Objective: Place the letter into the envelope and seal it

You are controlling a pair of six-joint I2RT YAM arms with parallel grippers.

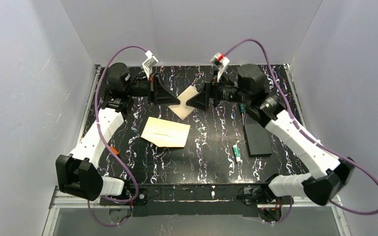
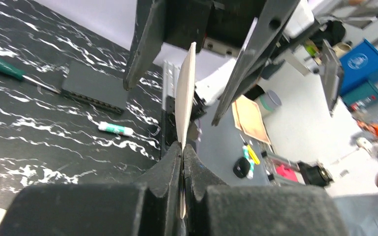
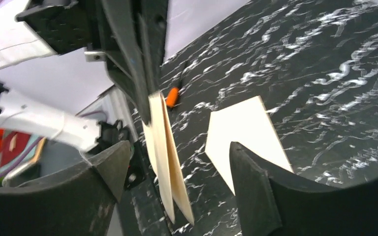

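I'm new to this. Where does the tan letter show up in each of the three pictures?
Top view: the letter is upper centre, between both arms' jaws.
Left wrist: the letter is edge-on at centre, rising from the shut jaws.
Right wrist: the letter is lower centre, between the right arm's open jaws.
Shared landmark: the left arm's jaws pinching it, over the black marbled table.

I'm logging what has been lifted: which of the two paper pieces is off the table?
The tan letter, pinched in the left hand in mid-air. The pale yellow envelope, with a crease line across it, lies flat on the table.
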